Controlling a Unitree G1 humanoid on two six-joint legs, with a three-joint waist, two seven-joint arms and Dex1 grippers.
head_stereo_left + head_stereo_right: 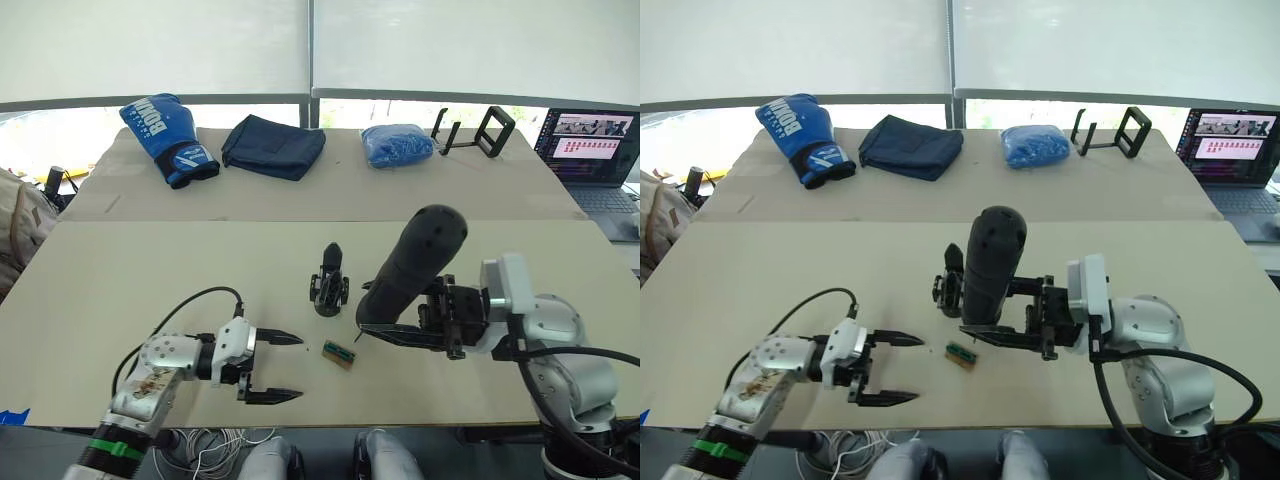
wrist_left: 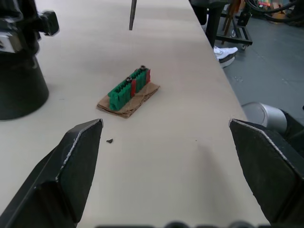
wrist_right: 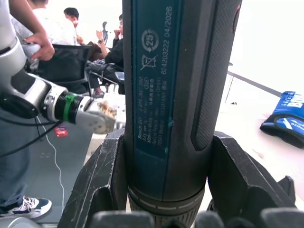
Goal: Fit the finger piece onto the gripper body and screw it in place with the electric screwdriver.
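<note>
table (image 1: 150,270): big beige top, second table behind it
back table stuff: blue boxing glove (image 1: 165,137), dark folded cloth (image 1: 273,146), blue bundle (image 1: 397,143), black stand (image 1: 478,133); laptop (image 1: 592,148) at far right
my right arm: reaches in from the right, near table centre
electric screwdriver (image 1: 413,265): thick black cylinder, clamped in my right gripper (image 3: 166,190), tilted, lower end well above the table beside the gripper body, on its right
my right gripper state: fingers (image 3: 102,180) closed tight on both sides of the screwdriver barrel
my left gripper (image 1: 278,367): low over the front-left of the table, fingers spread wide apart, holding nothing
gripper body (image 1: 329,281): stands on the table centre, pointed finger up, free of both grippers
green-and-brown block (image 2: 128,91): flat on the table, between my left fingertips and the screwdriver, just in front of the gripper body
finger piece: can't pick it out separately
tiny dark speck (image 2: 109,140): on the table near the block
</note>
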